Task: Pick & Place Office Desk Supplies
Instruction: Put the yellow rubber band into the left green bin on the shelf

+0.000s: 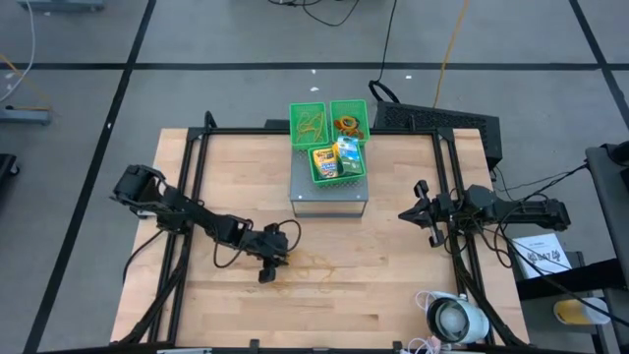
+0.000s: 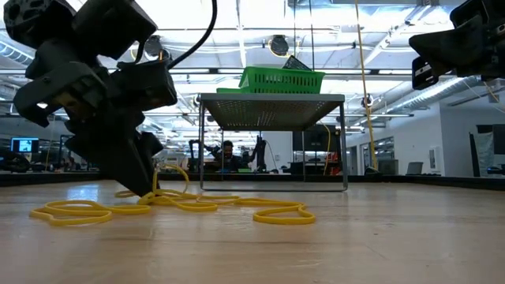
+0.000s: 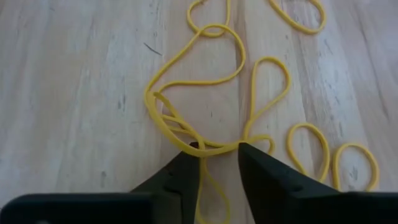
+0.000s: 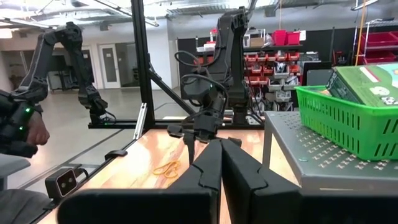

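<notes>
A tangle of yellow-tan rubber bands point(image 1: 307, 264) point(image 2: 181, 207) point(image 3: 205, 81) lies flat on the wooden table, with one loop standing up beside my left gripper. My left gripper point(image 1: 267, 270) point(image 2: 146, 189) point(image 3: 219, 149) is down at the table at the near-left end of the tangle, narrowly open, with strands crossing between its fingertips. My right gripper point(image 1: 408, 212) point(image 4: 221, 146) waits shut above the table's right side. The crayon box point(image 1: 324, 162) and the green-white packet point(image 1: 350, 155) lie in a green mesh bin point(image 1: 339, 177). My left gripper comes at the rubber bands slanting down from above and from the table's left. A bunch of strands point(image 3: 217, 147) crosses the gap right at its fingertips point(image 3: 249, 155) and seems to lie against both tips. The jaws stand apart, and the bands lie slack on the table.
Green mesh bins point(image 2: 280, 79) point(image 4: 348, 118) sit on a grey perforated stand point(image 1: 329, 197) at the table's far middle; one holds more bands point(image 1: 313, 123), another rings point(image 1: 346, 125). A white round device point(image 1: 454, 320) with cables lies at the near right corner. A person's hand point(image 4: 31, 130) shows beyond the table.
</notes>
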You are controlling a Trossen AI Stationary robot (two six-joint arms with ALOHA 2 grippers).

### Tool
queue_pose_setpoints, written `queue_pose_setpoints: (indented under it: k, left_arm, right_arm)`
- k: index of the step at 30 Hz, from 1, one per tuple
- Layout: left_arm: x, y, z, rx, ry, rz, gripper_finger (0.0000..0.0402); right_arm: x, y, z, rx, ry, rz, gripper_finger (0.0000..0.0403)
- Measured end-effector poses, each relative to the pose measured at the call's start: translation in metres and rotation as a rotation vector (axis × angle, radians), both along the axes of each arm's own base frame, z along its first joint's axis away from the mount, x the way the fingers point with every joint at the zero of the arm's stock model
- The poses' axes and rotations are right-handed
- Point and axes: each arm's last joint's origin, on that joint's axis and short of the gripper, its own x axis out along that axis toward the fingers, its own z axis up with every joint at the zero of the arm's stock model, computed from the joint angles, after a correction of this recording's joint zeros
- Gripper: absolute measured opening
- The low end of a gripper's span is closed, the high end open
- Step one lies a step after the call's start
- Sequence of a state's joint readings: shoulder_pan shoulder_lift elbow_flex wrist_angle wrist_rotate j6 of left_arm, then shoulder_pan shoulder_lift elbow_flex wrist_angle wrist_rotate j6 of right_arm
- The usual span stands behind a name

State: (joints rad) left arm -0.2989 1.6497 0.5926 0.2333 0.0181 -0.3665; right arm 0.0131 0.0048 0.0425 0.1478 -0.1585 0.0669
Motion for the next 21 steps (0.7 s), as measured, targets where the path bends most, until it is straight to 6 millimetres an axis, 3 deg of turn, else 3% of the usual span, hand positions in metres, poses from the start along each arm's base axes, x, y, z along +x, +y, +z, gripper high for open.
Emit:
queue_pose_setpoints:
  k: [13, 21]
  left_arm:
    - [-0.0046, 0.0025, -0.0016, -0.029, 0.075, -0.021, 0.0127]
    - [-0.0040, 0.0035, -0.0014, 0.046, 0.046, -0.044, 0.0127]
  right_arm:
    - [0.0001, 0.0000, -0.0002, 0.000, 0.002, 0.000, 0.0000]
    - [0.0001, 0.0000, -0.0002, 0.000, 0.002, 0.000, 0.0000]
